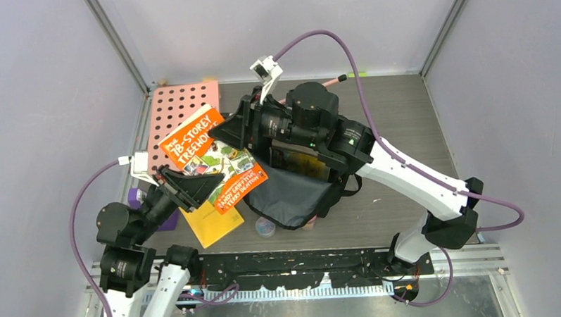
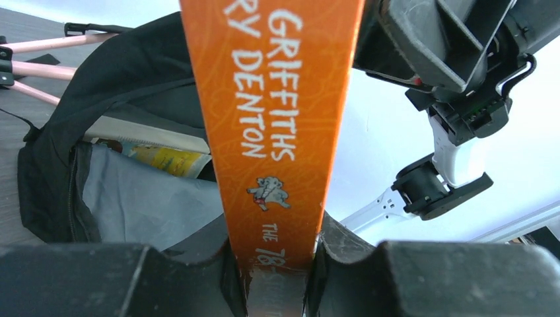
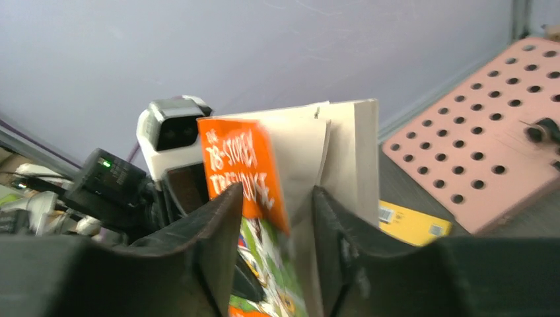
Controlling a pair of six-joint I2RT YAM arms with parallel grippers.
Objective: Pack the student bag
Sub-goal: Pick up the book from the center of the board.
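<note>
The student bag [image 1: 293, 197] lies open mid-bench under the right arm. At its left the orange book [image 1: 211, 157] hangs, its spine clenched in the left gripper [image 1: 202, 184]. The right gripper [image 1: 229, 128] straddles the book, but I cannot tell whether it grips. A pink pegboard [image 1: 181, 109] lies behind and a yellow book [image 1: 211, 224] beneath. The bench [image 1: 417, 104] has open room to the bag's right.

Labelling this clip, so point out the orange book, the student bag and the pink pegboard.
orange book [image 1: 209, 158]: top view, middle of its front cover.
student bag [image 1: 293, 197]: top view, grey inner lining.
pink pegboard [image 1: 177, 109]: top view, holed face.

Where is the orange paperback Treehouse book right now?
Top view, left of centre: the orange paperback book hangs between the left claw and right claw, just left of the black fabric backpack, pink perforated board behind.
</note>
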